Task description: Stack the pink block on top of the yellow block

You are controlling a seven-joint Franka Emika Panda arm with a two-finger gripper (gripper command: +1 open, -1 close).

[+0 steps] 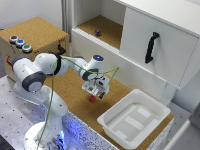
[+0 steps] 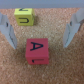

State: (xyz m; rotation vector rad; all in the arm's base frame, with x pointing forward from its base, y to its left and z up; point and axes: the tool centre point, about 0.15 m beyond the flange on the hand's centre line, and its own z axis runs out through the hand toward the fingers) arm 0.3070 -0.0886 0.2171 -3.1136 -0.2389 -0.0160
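The pink block [image 2: 37,51] is a small reddish-pink cube with a black letter A on top, resting on the cork surface. It also shows in the exterior view as the pink block [image 1: 92,99], just below my gripper [image 1: 94,93]. In the wrist view my gripper [image 2: 39,46] is open, with one finger on each side of the cube and gaps between the fingers [image 2: 71,31] and its faces. The yellow block [image 2: 25,16], also lettered, sits on the cork a short way beyond the pink one, outside the fingers. The exterior view does not show the yellow block.
A white plastic bin [image 1: 134,120] stands on the exterior view's right of the gripper. Behind is a white cabinet with an open shelf [image 1: 102,30] holding a small dark block [image 1: 97,32], and a door with a black handle [image 1: 151,46]. A box with coloured buttons [image 1: 20,42] is at the left.
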